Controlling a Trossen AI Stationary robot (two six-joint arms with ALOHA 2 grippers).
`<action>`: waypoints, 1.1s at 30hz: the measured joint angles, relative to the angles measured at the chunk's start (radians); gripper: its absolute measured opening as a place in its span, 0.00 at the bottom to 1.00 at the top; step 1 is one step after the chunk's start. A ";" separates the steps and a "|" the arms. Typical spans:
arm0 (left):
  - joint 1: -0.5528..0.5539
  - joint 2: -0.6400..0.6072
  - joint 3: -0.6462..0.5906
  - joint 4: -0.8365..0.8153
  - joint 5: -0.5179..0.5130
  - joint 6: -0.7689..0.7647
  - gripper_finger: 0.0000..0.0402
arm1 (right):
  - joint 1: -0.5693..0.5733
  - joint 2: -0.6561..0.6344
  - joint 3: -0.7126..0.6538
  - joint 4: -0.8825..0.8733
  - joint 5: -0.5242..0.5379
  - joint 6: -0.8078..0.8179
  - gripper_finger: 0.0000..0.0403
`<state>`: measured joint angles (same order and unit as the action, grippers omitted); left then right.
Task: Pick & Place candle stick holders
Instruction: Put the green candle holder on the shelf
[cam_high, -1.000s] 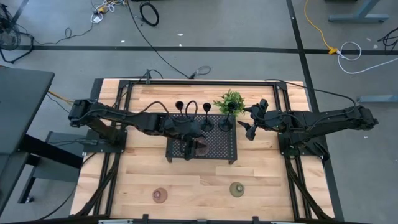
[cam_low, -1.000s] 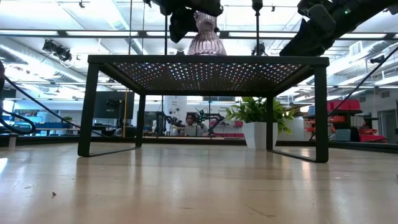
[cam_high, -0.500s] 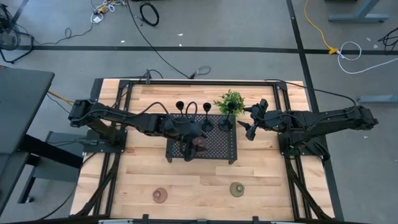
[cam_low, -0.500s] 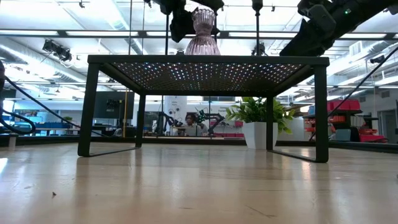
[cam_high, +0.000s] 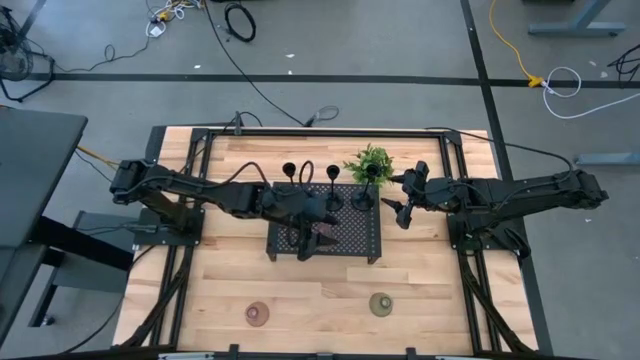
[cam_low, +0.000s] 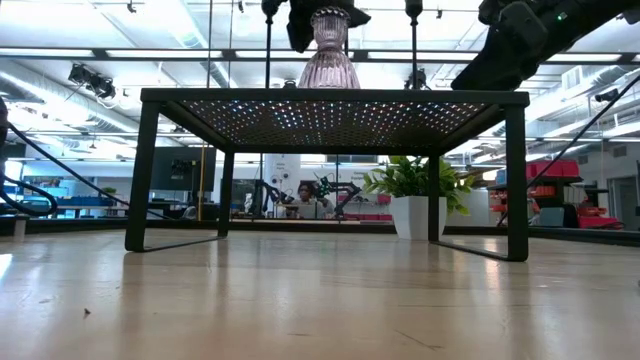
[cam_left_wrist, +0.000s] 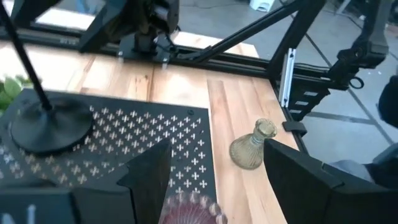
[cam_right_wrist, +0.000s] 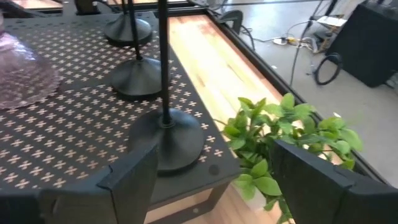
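Straddling pink holder (cam_low: 329, 62) — left claw (cam_high: 318, 232), parted.

The tray (cam_high: 345, 236) stands at the middle of the worktop (cam_high: 420, 290), with three stemmed holders (cam_high: 332, 198) in a row along its 12 o'clock edge and a squat holder (cam_low: 329, 62) on it toward 6 o'clock. The plant (cam_high: 369, 163) sits off the tray's 1 o'clock corner. Two more squat holders lie on the worktop toward 6 o'clock, one at 7 o'clock (cam_high: 257, 314) and one at 5 o'clock (cam_high: 380, 303) of the tray.
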<state>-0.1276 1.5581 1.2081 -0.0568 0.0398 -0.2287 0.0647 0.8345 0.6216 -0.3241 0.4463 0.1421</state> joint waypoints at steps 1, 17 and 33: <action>0.000 0.000 0.000 0.004 0.001 0.012 0.63 | 0.000 0.000 0.000 0.000 0.007 0.000 0.76; -0.042 -0.104 0.002 0.080 0.008 0.149 0.63 | 0.071 -0.006 0.001 -0.031 -0.254 0.093 0.76; -0.080 -0.167 0.001 0.027 -0.071 0.188 0.63 | 0.530 0.045 0.001 0.063 -0.393 0.430 0.76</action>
<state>-0.2077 1.3911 1.2095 -0.0299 -0.0311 -0.0402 0.5949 0.8792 0.6224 -0.2615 0.0535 0.5720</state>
